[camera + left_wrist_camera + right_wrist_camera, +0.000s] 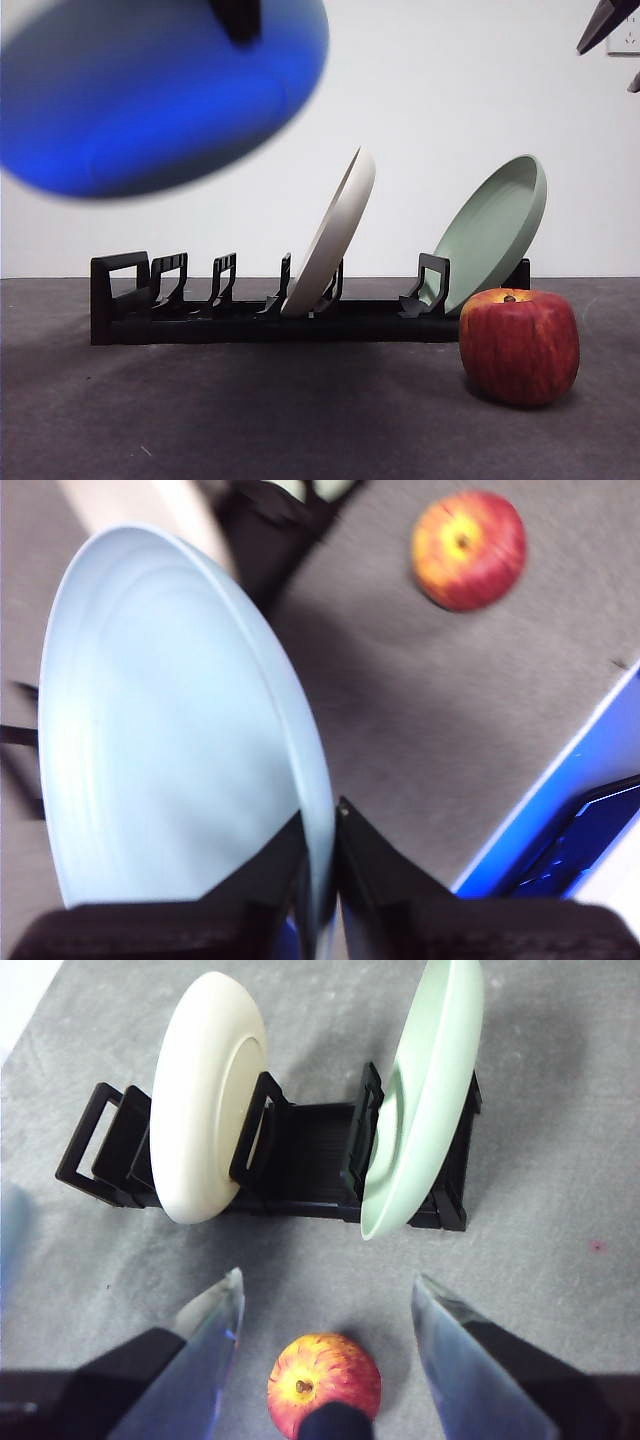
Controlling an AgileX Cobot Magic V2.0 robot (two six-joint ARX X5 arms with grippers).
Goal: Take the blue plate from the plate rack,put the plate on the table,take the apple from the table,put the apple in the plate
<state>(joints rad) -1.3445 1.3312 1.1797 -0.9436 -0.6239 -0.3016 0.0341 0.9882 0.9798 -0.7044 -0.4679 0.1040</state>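
My left gripper (320,825) is shut on the rim of the blue plate (170,730), which hangs in the air. In the front view the blue plate (160,90) is blurred at the top left, high above the rack's left end, with the left gripper (240,20) on its upper edge. The black plate rack (250,315) stands on the dark grey table (250,420). The red apple (519,345) sits on the table in front of the rack's right end. My right gripper (325,1305) hovers open above the apple (324,1380), its tip at the top right corner (605,25).
A cream-white plate (335,235) leans in the rack's middle slots and a sage-green plate (495,230) leans at its right end. The rack's left slots (170,285) hold nothing. A blue and white edge (560,810) borders the table in the left wrist view.
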